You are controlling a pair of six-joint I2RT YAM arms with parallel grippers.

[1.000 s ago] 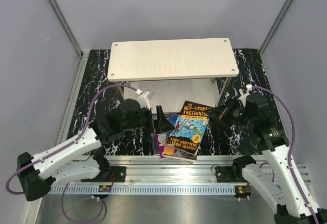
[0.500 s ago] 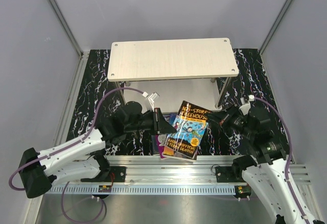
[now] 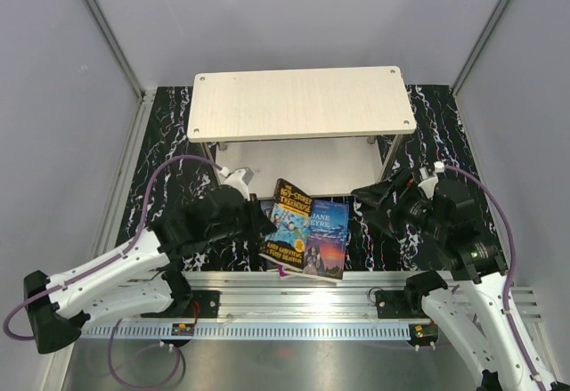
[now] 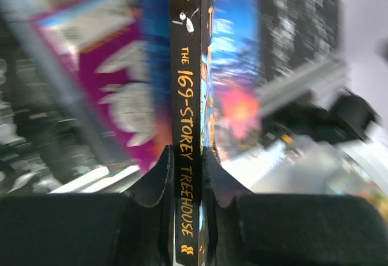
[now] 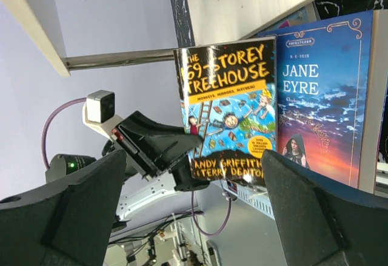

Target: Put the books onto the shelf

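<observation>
My left gripper (image 3: 265,224) is shut on the spine edge of the blue-yellow "169-Storey Treehouse" book (image 3: 289,220), which it holds tilted up off the pile. In the left wrist view its black spine (image 4: 187,126) sits clamped between both fingers (image 4: 163,175). Under it, the blue-orange "Jane Eyre" book (image 3: 328,235) lies flat, and a purple book (image 4: 115,96) shows beside it. My right gripper (image 3: 372,197) stands open just right of the books, with nothing in it. Its wrist view shows the Treehouse cover (image 5: 227,108) and Jane Eyre (image 5: 321,102). The shelf (image 3: 301,101) stands behind the books.
The shelf's lower board (image 3: 298,155) lies just beyond the books, between thin metal posts (image 3: 385,164). A silver rail (image 3: 303,282) runs along the near edge. Grey walls close in both sides of the black marbled mat (image 3: 169,142).
My left gripper closed on the Treehouse book and swung it left and upright, uncovering Jane Eyre. The right gripper let go of the book and opened.
</observation>
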